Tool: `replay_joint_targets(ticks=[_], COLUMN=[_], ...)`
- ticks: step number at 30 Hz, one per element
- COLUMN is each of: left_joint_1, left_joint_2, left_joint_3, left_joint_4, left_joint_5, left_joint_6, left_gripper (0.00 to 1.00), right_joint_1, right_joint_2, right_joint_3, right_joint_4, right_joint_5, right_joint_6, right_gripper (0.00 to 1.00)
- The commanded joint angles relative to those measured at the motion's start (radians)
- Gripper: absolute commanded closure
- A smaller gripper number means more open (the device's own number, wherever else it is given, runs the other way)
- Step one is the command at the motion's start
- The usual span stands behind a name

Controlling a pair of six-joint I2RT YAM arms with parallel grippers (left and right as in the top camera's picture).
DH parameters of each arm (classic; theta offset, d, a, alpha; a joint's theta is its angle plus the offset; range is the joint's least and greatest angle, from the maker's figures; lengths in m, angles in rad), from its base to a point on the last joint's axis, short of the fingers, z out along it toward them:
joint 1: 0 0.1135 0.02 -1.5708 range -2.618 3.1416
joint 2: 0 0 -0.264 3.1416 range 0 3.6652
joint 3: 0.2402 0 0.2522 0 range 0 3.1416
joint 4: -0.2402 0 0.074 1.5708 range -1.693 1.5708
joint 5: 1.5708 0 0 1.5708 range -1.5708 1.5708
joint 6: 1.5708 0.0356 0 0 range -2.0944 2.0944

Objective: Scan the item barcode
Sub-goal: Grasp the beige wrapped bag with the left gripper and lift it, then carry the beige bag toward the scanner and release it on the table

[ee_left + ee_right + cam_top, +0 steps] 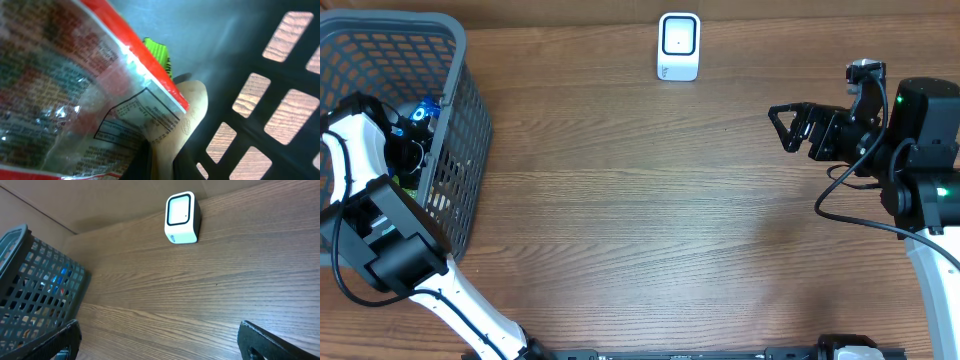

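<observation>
One view only, the left wrist, shows the red-edged packet (75,95) close against the closed left fingers (405,152), inside the basket (270,75); whether they pinch it I cannot tell. Right fingers (262,339) stand wide apart, scanner (181,217) far beyond them.

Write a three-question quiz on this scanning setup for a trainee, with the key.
1. True or false: the scanner stands on the table, outside the basket.
2. Which arm reaches down into the basket? A. the left arm B. the right arm C. neither
3. Fill in: the right gripper hangs over the table with its jaws ____.
Key: 1 true; 2 A; 3 open.
</observation>
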Motion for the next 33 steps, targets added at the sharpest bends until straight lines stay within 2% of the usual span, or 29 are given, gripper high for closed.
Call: replay_joint_targets(ticks=[1, 6, 10, 18, 22, 33], left_joint_1=[-0.006, -0.006, -0.006, -0.007, -0.017, -0.129], left_joint_2=[0.003, 0.003, 0.003, 0.002, -0.055, -0.309], left_joint_3=[0.056, 0.279, 0.536, 0.948, 1.019, 1.048], left_joint_4=[-0.017, -0.129, -0.245, -0.426, -0.426, -0.406], left_joint_5=[-0.028, -0.028, -0.028, -0.028, -0.021, -0.032], left_joint_6=[-0.095, -0.164, -0.212, -0.245, -0.297, -0.297], left_gripper=[0.96, 0.96, 0.96, 0.96, 0.96, 0.96], right_joint_1=[0.004, 0.004, 0.004, 0.004, 0.004, 0.004], right_joint_2=[-0.003, -0.003, -0.003, -0.003, -0.003, -0.003], right_joint_3=[0.026, 0.026, 0.026, 0.026, 0.026, 0.027], right_joint_4=[0.011, 0.011, 0.011, 0.018, 0.034, 0.095], right_joint_5=[0.002, 0.002, 0.002, 0.003, 0.003, 0.003], right_joint_6=[0.01, 0.01, 0.01, 0.009, 0.01, 0.023], right_gripper=[0.0, 0.0, 0.0, 0.0, 0.0, 0.0])
